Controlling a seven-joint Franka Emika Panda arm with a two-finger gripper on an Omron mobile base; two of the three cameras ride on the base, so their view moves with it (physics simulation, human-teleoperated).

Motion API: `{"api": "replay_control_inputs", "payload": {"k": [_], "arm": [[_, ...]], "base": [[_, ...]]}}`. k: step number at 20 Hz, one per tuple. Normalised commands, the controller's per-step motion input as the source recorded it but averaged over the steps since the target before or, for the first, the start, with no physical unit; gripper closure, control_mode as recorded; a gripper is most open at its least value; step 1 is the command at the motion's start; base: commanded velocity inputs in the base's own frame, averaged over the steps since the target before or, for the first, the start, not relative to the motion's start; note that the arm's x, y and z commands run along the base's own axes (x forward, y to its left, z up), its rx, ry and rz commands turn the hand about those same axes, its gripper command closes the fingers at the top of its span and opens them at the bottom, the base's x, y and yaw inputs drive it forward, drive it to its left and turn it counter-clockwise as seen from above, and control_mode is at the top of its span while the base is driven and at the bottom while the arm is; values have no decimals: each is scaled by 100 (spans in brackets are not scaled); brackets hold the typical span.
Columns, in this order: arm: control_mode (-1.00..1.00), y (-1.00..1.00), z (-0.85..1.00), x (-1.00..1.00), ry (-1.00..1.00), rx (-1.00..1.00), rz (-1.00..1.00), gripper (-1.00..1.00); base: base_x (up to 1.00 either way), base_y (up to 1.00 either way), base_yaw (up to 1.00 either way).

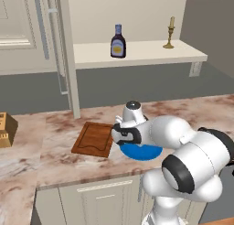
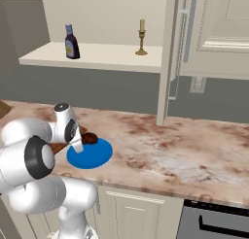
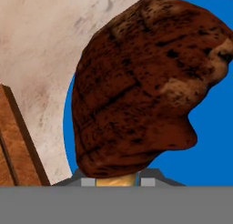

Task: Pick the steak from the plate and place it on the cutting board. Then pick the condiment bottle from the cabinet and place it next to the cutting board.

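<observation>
Brown steak [image 3: 141, 82] clamped in the closed jaws, right over the blue plate [image 2: 95, 155] at its rim nearest the cutting board [image 1: 93, 138]. Whether lifted clear of the plate or touching it, cannot tell. Reddish board bare, just left of the plate on the marbled pink-brown desk [image 1: 59, 160]. Up on the open cabinet [image 1: 137, 52] shelf, condiment bottle [image 1: 118, 41] upright, brass candlestick [image 1: 169, 33] well to its right. Grey wall below the shelf.
</observation>
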Motion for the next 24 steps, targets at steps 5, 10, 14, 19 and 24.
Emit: {"api": "replay_control_inputs", "payload": {"k": [5, 10, 14, 19, 24], "arm": [[-100, 21, 18, 0, 0, 0, 0, 100], [-100, 28, 7, 0, 0, 0, 0, 100], [-100, 35, 1, 0, 0, 0, 0, 100], [-100, 35, 0, 0, 0, 0, 0, 100], [-100, 35, 0, 0, 0, 0, 0, 100]], "base": [[0, 0, 0], [0, 0, 0], [0, 0, 0], [0, 0, 0], [0, 0, 0]]}}
